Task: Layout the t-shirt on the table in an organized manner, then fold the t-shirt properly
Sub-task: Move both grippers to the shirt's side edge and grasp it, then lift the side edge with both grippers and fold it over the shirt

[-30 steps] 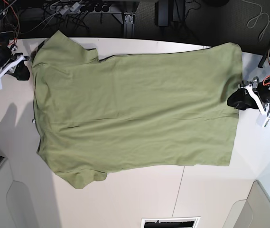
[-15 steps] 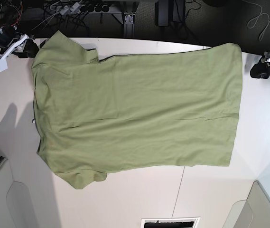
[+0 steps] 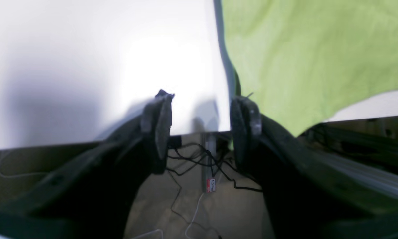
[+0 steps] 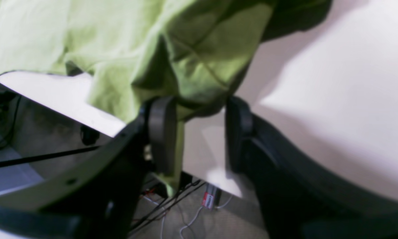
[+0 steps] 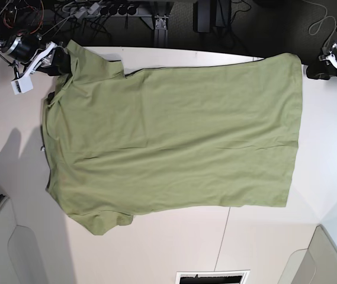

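The olive green t-shirt (image 5: 168,136) lies spread flat on the white table (image 5: 263,242), collar end to the left and hem to the right. My right gripper (image 5: 61,61) is at the far left sleeve. In the right wrist view it (image 4: 199,132) stands open, and sleeve cloth (image 4: 192,66) drapes over one finger (image 4: 162,132) and dips between the tips. My left gripper (image 5: 311,71) hovers at the far hem corner. Seen from the left wrist it (image 3: 200,127) is open and holds nothing, with the shirt's edge (image 3: 301,66) just beside one finger (image 3: 245,122).
The table's far edge runs right under both grippers, with cables and floor (image 3: 199,199) beyond it. Grey bins sit at the near corners (image 5: 328,260) (image 5: 2,248). A dark slot (image 5: 211,277) lies at the near edge. White table shows on both sides of the shirt.
My right gripper moved from the table's left side onto the far sleeve and opened; the sleeve edge shifted slightly. My left gripper left the hem's middle and moved to the far hem corner.
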`<move>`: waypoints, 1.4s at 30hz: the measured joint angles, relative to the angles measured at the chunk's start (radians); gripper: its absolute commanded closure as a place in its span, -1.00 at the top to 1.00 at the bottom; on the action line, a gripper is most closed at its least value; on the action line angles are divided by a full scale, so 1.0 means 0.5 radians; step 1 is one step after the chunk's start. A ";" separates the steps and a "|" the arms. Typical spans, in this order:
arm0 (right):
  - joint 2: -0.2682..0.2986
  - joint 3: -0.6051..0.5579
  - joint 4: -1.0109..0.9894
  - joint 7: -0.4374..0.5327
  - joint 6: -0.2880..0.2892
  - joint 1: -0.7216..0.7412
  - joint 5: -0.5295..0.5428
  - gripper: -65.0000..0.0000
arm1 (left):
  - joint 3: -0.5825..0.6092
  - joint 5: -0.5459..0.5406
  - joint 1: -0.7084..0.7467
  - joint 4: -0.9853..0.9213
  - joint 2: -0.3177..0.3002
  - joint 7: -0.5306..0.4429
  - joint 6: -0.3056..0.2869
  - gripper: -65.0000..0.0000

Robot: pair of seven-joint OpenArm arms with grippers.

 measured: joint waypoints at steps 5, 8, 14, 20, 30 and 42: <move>0.000 0.000 0.000 0.000 0.002 0.000 0.000 -0.21 | 0.089 0.099 -0.011 0.007 -0.001 -0.118 -0.011 -0.01; 0.000 0.000 0.000 0.000 0.002 0.001 0.000 -0.21 | 0.165 0.101 -0.016 0.011 -0.013 -0.137 -0.018 -0.01; 0.000 0.000 -0.001 -0.002 0.002 0.003 0.000 -0.21 | 0.312 0.051 -0.028 0.024 -0.023 -0.140 -0.034 -0.01; 0.000 0.000 -0.001 -0.001 0.004 0.003 0.000 -0.21 | 0.327 0.022 -0.027 0.060 -0.033 -0.065 -0.040 -0.01; 0.001 0.000 -0.001 -0.008 0.005 0.004 -0.001 -0.21 | 0.349 -0.089 0.063 0.158 -0.137 0.056 -0.031 -0.01; 0.001 0.000 -0.001 -0.029 0.007 0.003 0.014 -0.69 | 0.350 -0.074 0.058 0.165 -0.069 -0.053 -0.023 -0.42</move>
